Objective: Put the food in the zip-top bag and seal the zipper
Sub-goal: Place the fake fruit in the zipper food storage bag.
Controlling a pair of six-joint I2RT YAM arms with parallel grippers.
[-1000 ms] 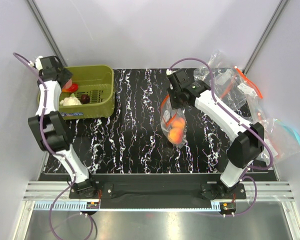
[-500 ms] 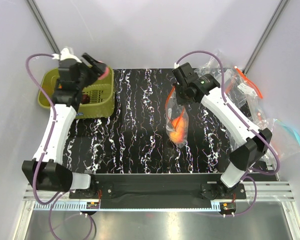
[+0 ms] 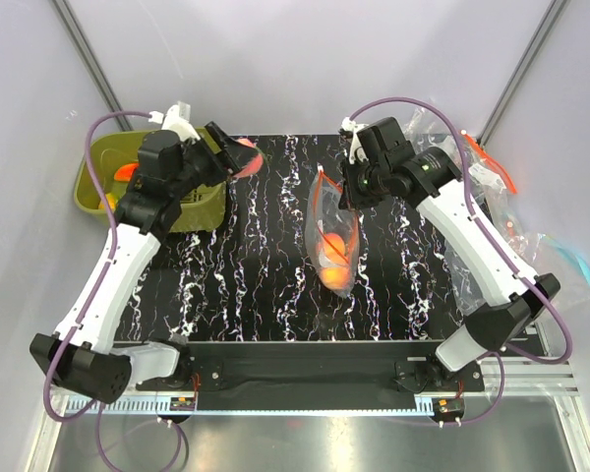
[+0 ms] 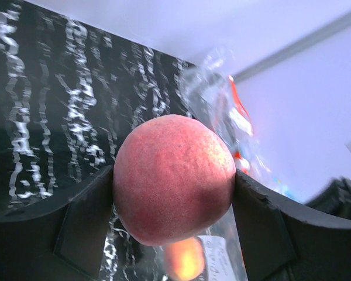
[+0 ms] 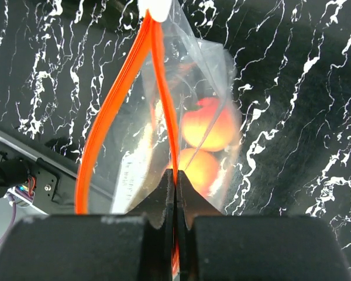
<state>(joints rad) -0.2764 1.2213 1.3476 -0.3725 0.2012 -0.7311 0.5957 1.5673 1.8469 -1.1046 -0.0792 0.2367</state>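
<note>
My left gripper (image 3: 241, 157) is shut on a pink-orange peach (image 4: 174, 178), held in the air between the green basket and the bag. My right gripper (image 5: 175, 175) is shut on one side of the red-orange zipper strip (image 5: 162, 88) and holds the clear zip-top bag (image 3: 331, 241) hanging with its mouth open. Two orange peaches (image 5: 207, 132) lie in the bag's bottom, also visible from above (image 3: 334, 258). The white slider tab (image 5: 158, 7) sits at the far end of the zipper. The purple plum is not visible.
A green basket (image 3: 93, 157) stands at the back left with a red item (image 3: 126, 173) in it. Other clear bags (image 3: 482, 177), one with a light-blue strip (image 3: 575, 264), lie at the right edge of the black marbled table (image 3: 236, 265).
My left arm lifted out of the basket and swung right with the peach. My right gripper raised the bag and shifted it slightly left, mouth opening wider.
</note>
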